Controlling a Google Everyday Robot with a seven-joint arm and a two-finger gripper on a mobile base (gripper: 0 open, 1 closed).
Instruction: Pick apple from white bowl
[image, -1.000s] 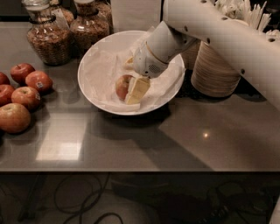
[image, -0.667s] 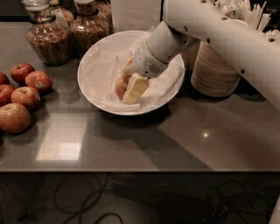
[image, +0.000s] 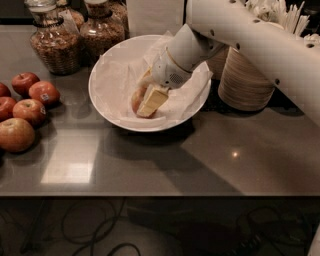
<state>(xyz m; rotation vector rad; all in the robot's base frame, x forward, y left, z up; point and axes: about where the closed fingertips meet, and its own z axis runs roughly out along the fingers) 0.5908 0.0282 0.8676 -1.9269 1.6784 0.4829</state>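
The white bowl (image: 107, 67), lined with crumpled white paper, stands on the grey counter at the back middle. The apple (image: 136, 100), red-orange, lies in the bowl's near part and is mostly covered by my hand. My gripper (image: 142, 101) reaches down into the bowl from the upper right. Its cream fingers (image: 153, 99) sit on either side of the apple and close on it. The apple still rests on the paper.
Several darker red apples (image: 30, 110) lie grouped at the counter's left edge. Two glass jars (image: 50, 40) stand behind the bowl at the left. A stack of beige disposable bowls (image: 247, 82) stands right of the bowl, under my arm.
The near finger has shifted slightly left, closer against the apple. The arm, the apple and the bowl have otherwise stayed in place.
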